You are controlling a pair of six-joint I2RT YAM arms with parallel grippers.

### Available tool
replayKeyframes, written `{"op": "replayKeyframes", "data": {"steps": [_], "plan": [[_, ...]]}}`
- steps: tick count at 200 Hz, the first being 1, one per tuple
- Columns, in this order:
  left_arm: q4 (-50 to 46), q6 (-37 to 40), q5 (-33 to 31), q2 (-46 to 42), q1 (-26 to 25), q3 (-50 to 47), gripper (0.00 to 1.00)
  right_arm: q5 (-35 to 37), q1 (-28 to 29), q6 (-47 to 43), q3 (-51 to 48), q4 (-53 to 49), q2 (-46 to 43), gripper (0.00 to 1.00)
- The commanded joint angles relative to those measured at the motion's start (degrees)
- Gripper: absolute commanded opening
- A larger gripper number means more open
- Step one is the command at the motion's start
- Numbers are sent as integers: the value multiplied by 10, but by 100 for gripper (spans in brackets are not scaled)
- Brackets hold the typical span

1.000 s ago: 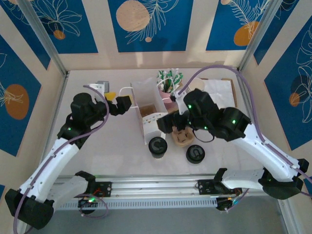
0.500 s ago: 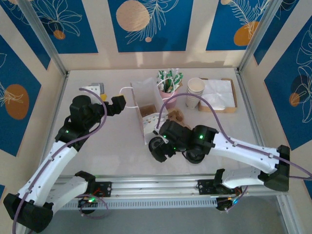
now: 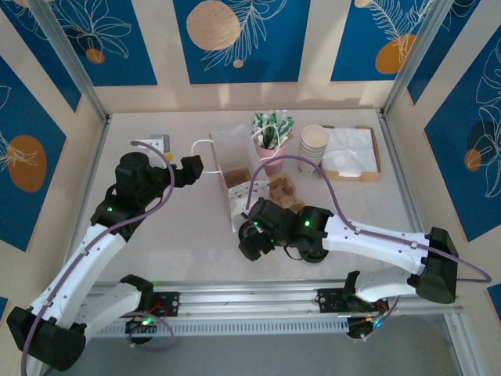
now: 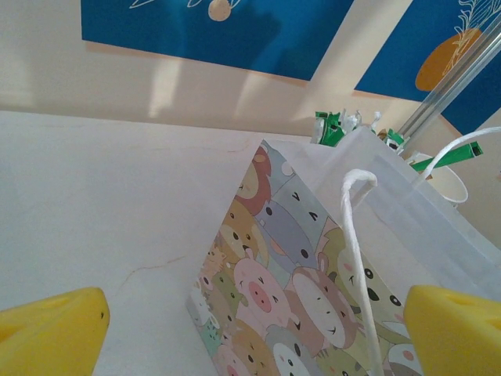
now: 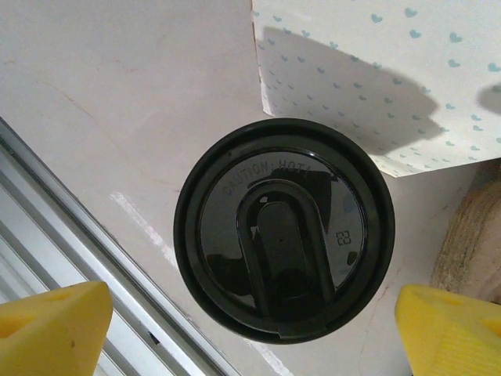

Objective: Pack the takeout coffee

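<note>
Since the frame one second back, the right gripper [image 5: 250, 325] has travelled left and nearer, from over the cup carrier [image 3: 282, 193] to directly over the takeout coffee [image 5: 283, 231]. The left gripper [image 4: 250, 333] has barely shifted.

Right jaws: spread wide. In the right wrist view, one yellow fingertip [image 5: 53, 323] sits left of the black sip lid and the other sits right of it. Both are clear of the rim, and nothing is pinched. From above, the gripper [image 3: 252, 239] covers most of the cup.

The takeout coffee stands upright on the table [image 3: 176, 227], just near of the heart-patterned side of the paper bag [image 3: 228, 153]. It is left of the cup carrier and close to the near rail.

Left jaws: spread wide and holding nothing. The left wrist view shows the bag's animal-print side [image 4: 274, 290] and white cord handle between and beyond the fingertips. From above, the left gripper [image 3: 192, 167] is just left of the bag.

A stack of paper cups [image 3: 315, 142] stands at the far right, beside a tray of napkins [image 3: 354, 153].
</note>
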Motion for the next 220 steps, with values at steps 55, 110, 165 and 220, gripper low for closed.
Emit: {"op": "replayKeyframes", "data": {"steps": [55, 110, 165, 220], "plan": [[2, 11, 0, 5, 6, 6, 93, 16, -17, -6, -8, 20, 28, 87], [2, 12, 1, 5, 6, 6, 93, 1, -20, -5, -5, 26, 36, 88], [2, 13, 2, 6, 6, 7, 93, 0, -14, -3, -2, 30, 50, 87], [2, 13, 2, 7, 6, 6, 93, 15, -7, 0, 9, 25, 74, 76]]}}
